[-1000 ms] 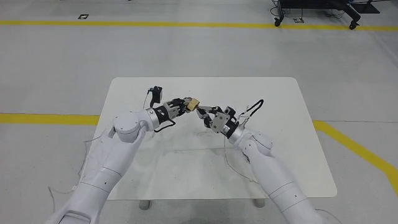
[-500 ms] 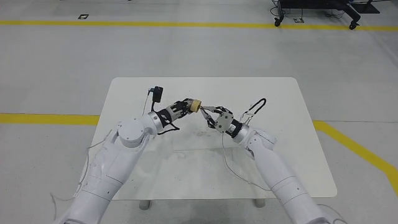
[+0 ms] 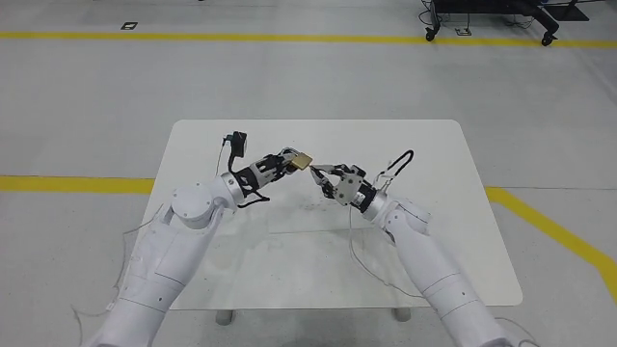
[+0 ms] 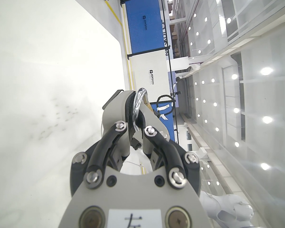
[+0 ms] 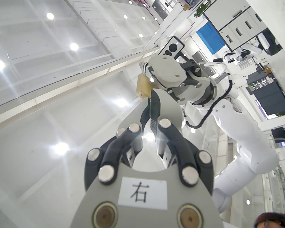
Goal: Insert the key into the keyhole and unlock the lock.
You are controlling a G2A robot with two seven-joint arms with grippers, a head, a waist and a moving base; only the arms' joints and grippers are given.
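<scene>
2 grippers meet above the table's (image 3: 443, 251) middle: the left gripper (image 3: 290, 161) clamps the lock (image 3: 302, 160) with its keyhole end facing right, so the right gripper (image 3: 318, 171), fingers pinched on the key (image 5: 154, 110), can aim it in.

Above the middle of the white bench (image 3: 443, 164), the left tool (image 3: 293, 162) grips the brass lock (image 3: 302, 160) clear of the surface. The right tool (image 3: 318, 173), fingers pressed together, points at it from just right.
</scene>
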